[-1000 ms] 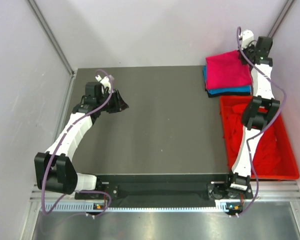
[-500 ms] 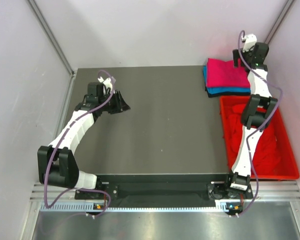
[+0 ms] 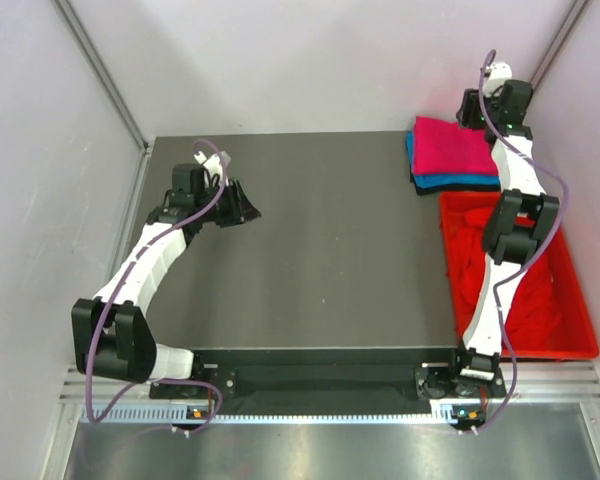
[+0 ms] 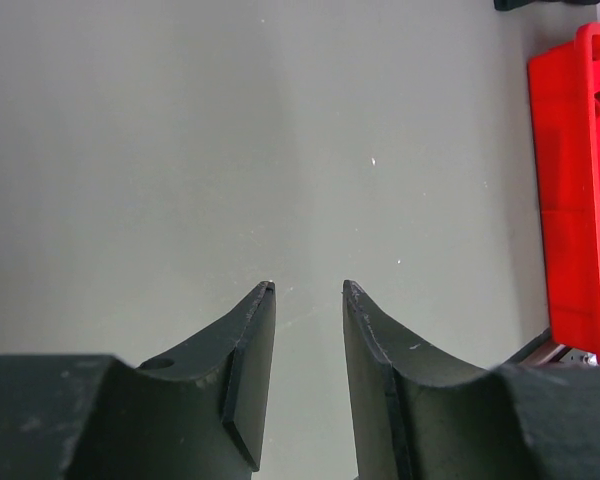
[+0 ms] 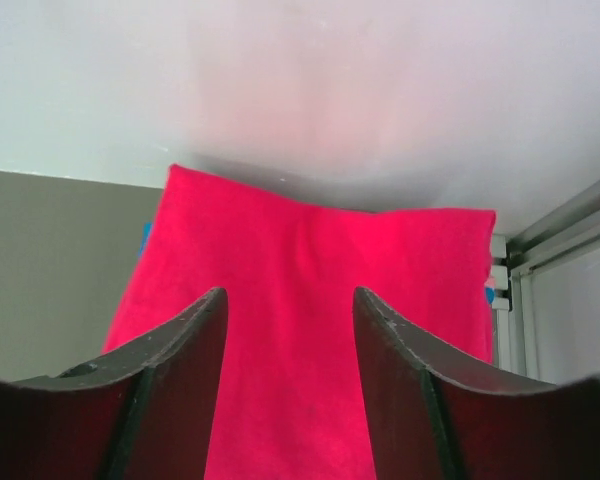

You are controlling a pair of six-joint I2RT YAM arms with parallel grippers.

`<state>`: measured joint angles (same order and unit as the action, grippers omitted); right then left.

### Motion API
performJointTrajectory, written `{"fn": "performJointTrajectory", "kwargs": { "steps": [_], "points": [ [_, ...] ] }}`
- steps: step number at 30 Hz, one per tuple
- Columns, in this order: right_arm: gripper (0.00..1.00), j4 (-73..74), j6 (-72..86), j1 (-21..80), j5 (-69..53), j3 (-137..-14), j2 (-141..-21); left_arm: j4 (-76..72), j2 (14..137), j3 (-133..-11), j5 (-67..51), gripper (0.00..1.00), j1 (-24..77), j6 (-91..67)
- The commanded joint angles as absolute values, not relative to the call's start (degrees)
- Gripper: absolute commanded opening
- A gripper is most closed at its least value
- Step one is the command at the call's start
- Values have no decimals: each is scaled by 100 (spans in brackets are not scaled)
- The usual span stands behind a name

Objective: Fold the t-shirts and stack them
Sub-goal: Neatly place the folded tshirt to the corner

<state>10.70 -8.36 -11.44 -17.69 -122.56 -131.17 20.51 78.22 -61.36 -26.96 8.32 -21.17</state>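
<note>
A folded pink-magenta t-shirt [image 3: 454, 148] lies on top of a folded sky blue t-shirt [image 3: 460, 183] at the table's back right corner. Red t-shirts [image 3: 477, 262] lie heaped in the red crate [image 3: 583, 347]. My right gripper [image 3: 470, 108] hangs open and empty just above the back edge of the stack. In the right wrist view the right gripper [image 5: 289, 295] stands with jaws apart over the pink t-shirt [image 5: 320, 250], and a sliver of the blue t-shirt [image 5: 145, 236] shows at its left. My left gripper [image 3: 242, 206] is open and empty over bare table, as the left wrist view [image 4: 309, 288] shows.
The red crate stands along the table's right edge below the stack; it also shows in the left wrist view [image 4: 570, 200]. The white back wall and a metal frame post [image 5: 570, 225] stand close behind the stack. The dark table [image 3: 330, 250] stretches between the two arms.
The pink t-shirt's back edge was raised near my right gripper one second ago; it now lies flat on the stack. The right gripper has moved slightly left. The left arm shifted slightly.
</note>
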Motion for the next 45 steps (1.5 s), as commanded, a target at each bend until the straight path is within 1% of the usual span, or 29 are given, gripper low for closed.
{"fn": "performJointTrajectory", "kwargs": {
  "steps": [1,3,4,6,9,10,11,13,17,20,22,24,25,28,30,31,33,34,35,37,39,40,41,43,44,45],
  "points": [
    [52,450,-414,-1327,-1768,-12376,-13385,1802,7664,-6108,-2813,39,809,-2101],
    [50,46,-282,-1432,-1426,-12234,-13543,1819,7682,-6108,-2769,39,809,-2092],
    [49,-365,-203,-1476,-1380,-12278,-13622,1819,7690,-6100,-2760,39,809,-2083],
    [48,-597,208,-1590,-1380,-12532,-13981,1819,7717,-6073,-2716,39,809,-2083],
    [39,-721,615,-1661,-1389,-13173,-14578,1784,7769,-6091,-2716,39,809,-2127],
    [32,-721,676,-1661,-1345,-13297,-14703,1749,7778,-6100,-2716,39,809,-2153],
    [29,-686,755,-1679,-1266,-13507,-14913,1732,7804,-6100,-2716,39,809,-2162],
    [25,-773,939,-1722,-1064,-13518,-15020,1705,7822,-6100,-2716,39,809,-2171],
    [22,-1002,1186,-1793,-958,-13385,-15178,1731,7866,-6100,-2707,39,809,-2153],
    [22,-1125,1318,-1810,-582,-13289,-15144,1740,7858,-6100,-2707,39,809,-2153],
    [26,-1046,1475,-1828,-265,-13307,-15126,1740,7866,-6117,-2690,39,809,-2145],
    [28,-1098,1590,-1863,-263,-13193,-15038,1749,7840,-6117,-2681,39,809,-2136],
    [34,-1186,1669,-1881,-342,-13131,-14977,1749,7840,-6117,-2681,39,809,-2136],
    [42,-1151,1644,-1881,-790,-12877,-14600,1758,7770,-6135,-2672,39,809,-2092],
    [47,-1134,1670,-1872,-1114,-12692,-14100,1784,7726,-6161,-2646,39,809,-2074],
    [56,-1029,1653,-1872,-1160,-12509,-13906,1793,7699,-6179,-2637,39,809,-2066],
    [67,-827,1635,-1854,-1230,-12349,-13300,1802,7655,-6179,-2619,39,809,-2065],
    [81,-730,1617,-1837,-1335,-12244,-13106,1706,7594,-6153,-2628,39,809,-2083],
    [100,-468,1600,-1828,-1580,-12200,-12748,1653,7568,-6161,-2715,39,809,-2100],
    [100,-160,1504,-1750,-1538,-11929,-12359,1635,7524,-6318,-2917,39,809,-2188],
    [100,174,1494,-1688,-1398,-11542,-11666,1626,7497,-6459,-3067,39,809,-2302],
    [100,245,1555,-1635,-1397,-11053,-11393,1643,7436,-6608,-3163,39,809,-2355],
    [100,316,1608,-1600,-1424,-10804,-10869,1565,7409,-6653,-3225,39,809,-2408],
    [100,719,1670,-1434,-1555,-10147,-10321,1459,7304,-6784,-3453,40,809,-2548],
    [100,947,1670,-1346,-1617,-9960,-9788,1468,7278,-6846,-3576,40,809,-2584],
    [100,1393,1661,-1223,-1600,-9793,-9530,1476,7251,-6908,-3629,40,809,-2645]
  ]
}}
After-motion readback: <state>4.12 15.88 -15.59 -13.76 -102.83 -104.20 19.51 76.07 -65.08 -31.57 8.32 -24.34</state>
